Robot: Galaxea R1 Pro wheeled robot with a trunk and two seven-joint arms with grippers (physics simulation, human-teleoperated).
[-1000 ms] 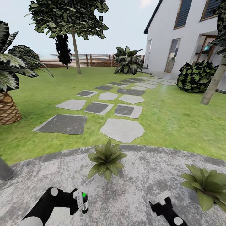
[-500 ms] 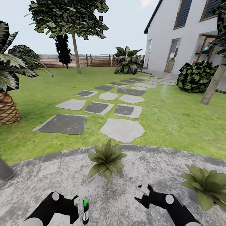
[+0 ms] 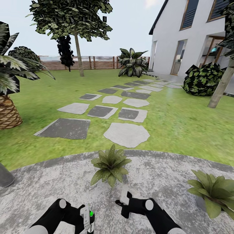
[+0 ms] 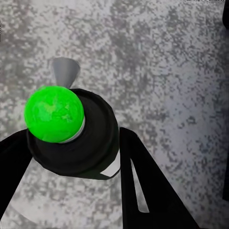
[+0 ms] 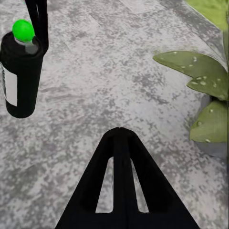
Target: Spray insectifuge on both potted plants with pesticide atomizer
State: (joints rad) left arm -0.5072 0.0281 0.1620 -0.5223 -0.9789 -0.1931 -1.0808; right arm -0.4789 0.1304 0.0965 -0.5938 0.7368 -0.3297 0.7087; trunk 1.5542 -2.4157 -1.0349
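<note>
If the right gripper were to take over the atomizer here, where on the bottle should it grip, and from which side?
Probably the bare lower body of the pesticide atomizer, approached from the right gripper side. The bottle hangs upright with the left gripper clamped near its black top, so the cylinder below the fingers is free.

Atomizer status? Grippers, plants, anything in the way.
Left gripper shut on atomizer, held upright over patio. Right gripper empty, beside it. Both potted plants ahead, path unobstructed.
</note>
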